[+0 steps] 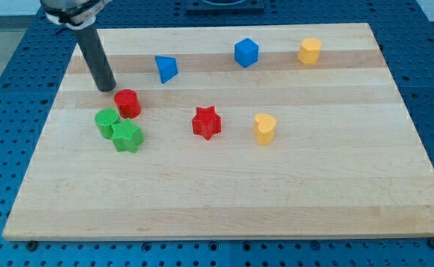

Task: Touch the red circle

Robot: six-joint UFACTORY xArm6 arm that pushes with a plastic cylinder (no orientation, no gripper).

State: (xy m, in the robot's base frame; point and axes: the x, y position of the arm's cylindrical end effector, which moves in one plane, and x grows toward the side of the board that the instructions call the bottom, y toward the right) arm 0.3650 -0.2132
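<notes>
The red circle block (127,103) stands on the wooden board at the view's left. My tip (106,88) rests on the board just up and left of the red circle, with a small gap between them. The dark rod rises from the tip toward the view's top left. A green circle block (107,121) and a green star block (127,137) sit right below the red circle, touching each other.
A red star (206,122) and a yellow block (265,127) lie mid-board. A blue triangle (166,68), a blue cube-like block (246,53) and a yellow block (310,51) lie along the view's top. The board's left edge (50,126) is near the tip.
</notes>
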